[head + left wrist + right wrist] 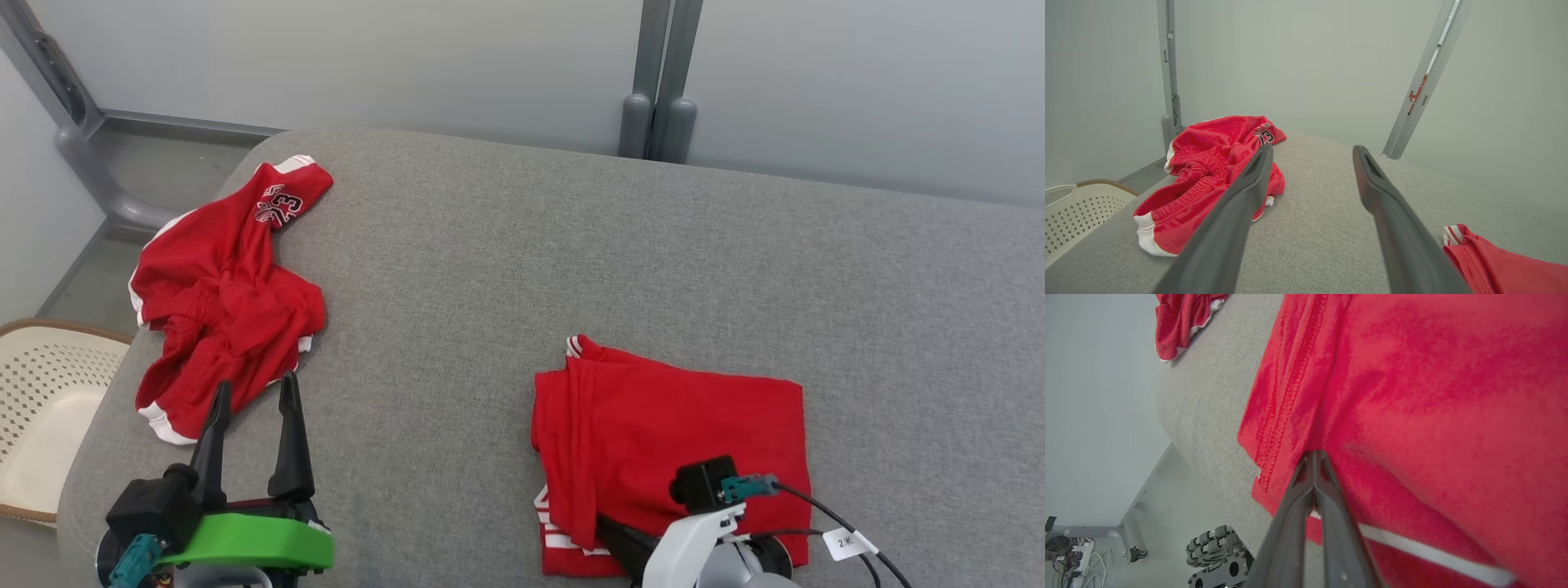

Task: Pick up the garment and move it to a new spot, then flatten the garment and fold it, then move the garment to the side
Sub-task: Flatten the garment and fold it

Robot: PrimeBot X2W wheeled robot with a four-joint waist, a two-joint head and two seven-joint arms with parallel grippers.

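Note:
A folded red garment (669, 433) lies flat on the grey padded table (571, 245), right of centre near the front edge. My right gripper (608, 531) reaches in from below at its near left part; in the right wrist view its fingers (1314, 454) are shut, with the tips pinching a fold of the red cloth (1412, 396). A second red garment with white trim (224, 302) lies crumpled at the table's left edge. Just in front of it, above the table, my left gripper (255, 384) is open and holds nothing; between its fingers (1310, 151) I see bare table.
A cream perforated basket (33, 408) stands on the floor beside the table's left edge. Grey posts (657, 82) and a pale wall rise behind the table. The wide grey stretch between the two garments is bare. Below the front edge is a wheeled base (1216, 555).

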